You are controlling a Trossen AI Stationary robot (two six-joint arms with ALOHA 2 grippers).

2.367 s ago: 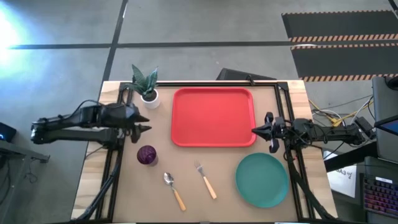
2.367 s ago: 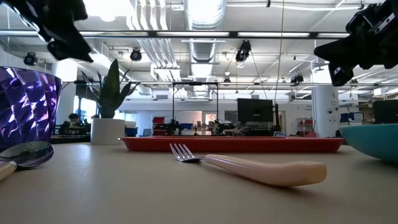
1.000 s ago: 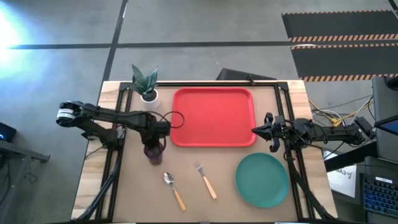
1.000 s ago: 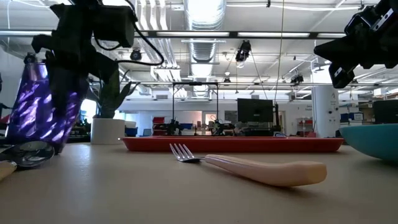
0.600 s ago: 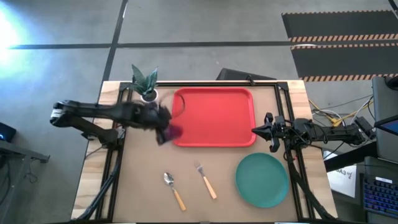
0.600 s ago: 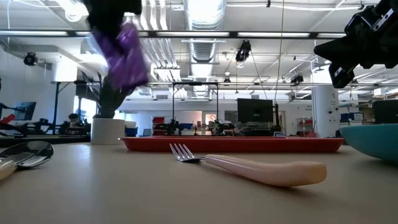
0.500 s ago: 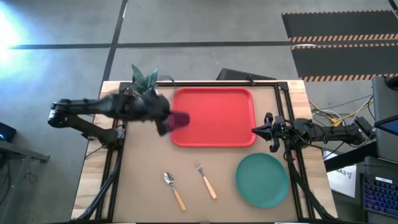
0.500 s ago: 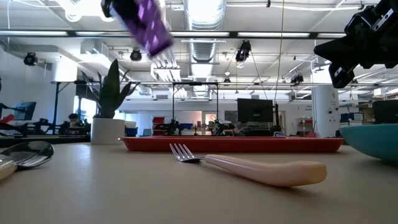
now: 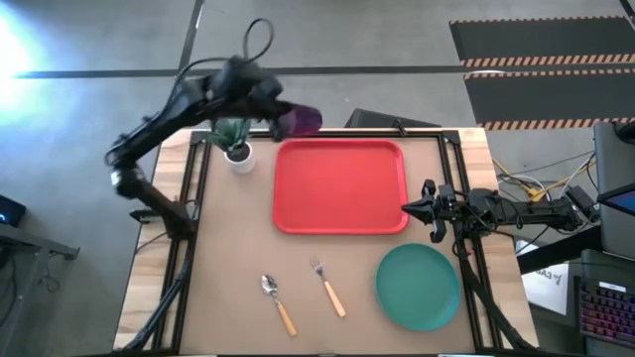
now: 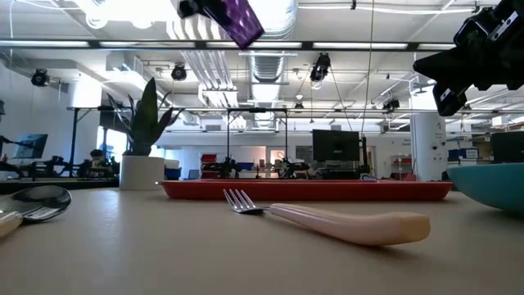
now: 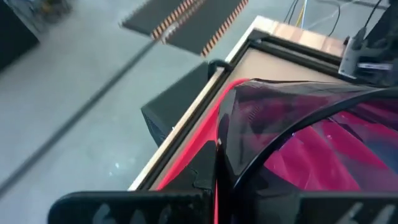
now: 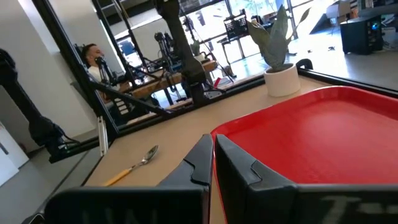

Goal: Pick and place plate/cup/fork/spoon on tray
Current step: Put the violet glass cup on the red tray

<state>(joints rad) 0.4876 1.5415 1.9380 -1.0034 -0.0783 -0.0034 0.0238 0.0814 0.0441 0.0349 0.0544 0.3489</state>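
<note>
The dark purple cup (image 9: pixel 301 120) hangs high in the air over the table's far edge, by the red tray's (image 9: pixel 340 186) far left corner, with my left gripper (image 9: pixel 279 116) shut on it. In the low view the cup (image 10: pixel 235 20) shows tilted at the picture's top. The teal plate (image 9: pixel 418 287), the fork (image 9: pixel 328 288) and the spoon (image 9: pixel 278 303) lie on the table in front of the tray. My right gripper (image 9: pixel 427 210) waits shut at the tray's right edge. My left gripper pinches the cup's wall at the rim (image 11: pixel 218 151) between its two fingers; the wall runs down into the gap between them. The fingers slant downward, toward the table's right. The cup is lifted clear, tilted, and sticks out beyond the fingertips.
A small white pot with a green plant (image 9: pixel 236 149) stands at the table's far left, under my raised left arm. Black frame rails (image 9: pixel 184 263) run along the table's left and right sides. A person (image 12: pixel 94 55) sits in the room beyond.
My left gripper has lifted the cup off the table near the spoon, then swung it up and toward the far edge, past the tray's left rim. The gripper was already slanting and has turned only a little, and the cup has gone from upright to tilted.
</note>
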